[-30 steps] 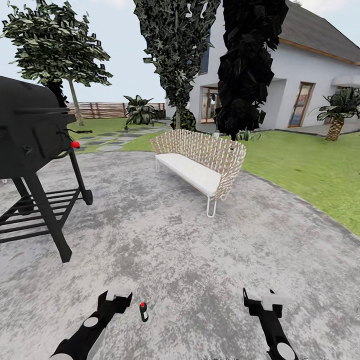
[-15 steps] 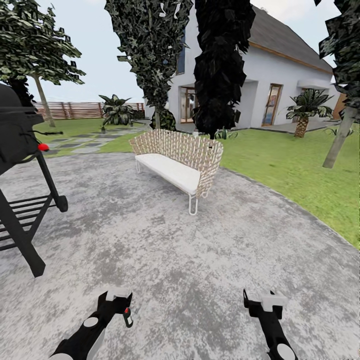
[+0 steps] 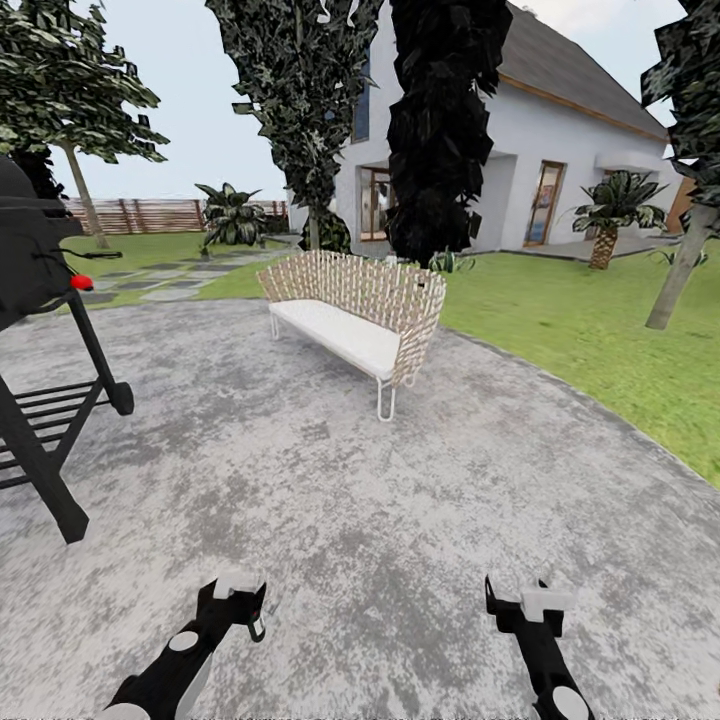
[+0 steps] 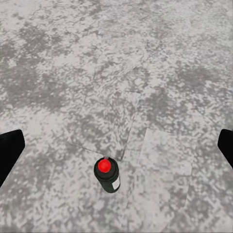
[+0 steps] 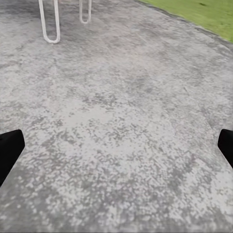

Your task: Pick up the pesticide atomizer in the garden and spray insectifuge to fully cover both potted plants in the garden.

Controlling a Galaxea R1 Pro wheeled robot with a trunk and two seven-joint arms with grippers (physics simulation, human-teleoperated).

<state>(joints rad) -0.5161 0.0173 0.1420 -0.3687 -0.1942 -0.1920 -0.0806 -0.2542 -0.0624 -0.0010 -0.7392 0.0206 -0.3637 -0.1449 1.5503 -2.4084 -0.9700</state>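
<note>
A robot stands on a round grey paved patio in a garden (image 3: 600,320), both arms held low in front of it. The left gripper (image 3: 236,598) is open, its 2 dark fingers (image 4: 9,150) spread wide at the edges of the left wrist view, holding nothing. The right gripper (image 3: 520,604) is open and empty too, above bare paving.

The pesticide atomizer (image 4: 107,174) — a small dark bottle with a red cap — stands upright on the paving directly below the left gripper, between its fingers but well beneath them, untouched. From the head camera, just a sliver of it peeks out beside the left gripper's tip.

The task looks to be at its start: the bottle is not yet picked up and no spraying is done. What remains is to lower the left gripper, close on the bottle, carry it to the 2 potted plants and cover both. Those plants cannot be made out here.

Ahead of the grippers stands a woven bench (image 3: 350,315) with a white seat; its thin white legs appear far ahead of the right gripper. To the left gripper's outer side sits a black barbecue grill (image 3: 45,330). Beyond lie dark trees (image 3: 440,120), a white house (image 3: 580,150), a short palm (image 3: 605,215), stepping stones (image 3: 165,285) and a wooden fence (image 3: 150,214). Nothing blocks the reach down to the bottle.
</note>
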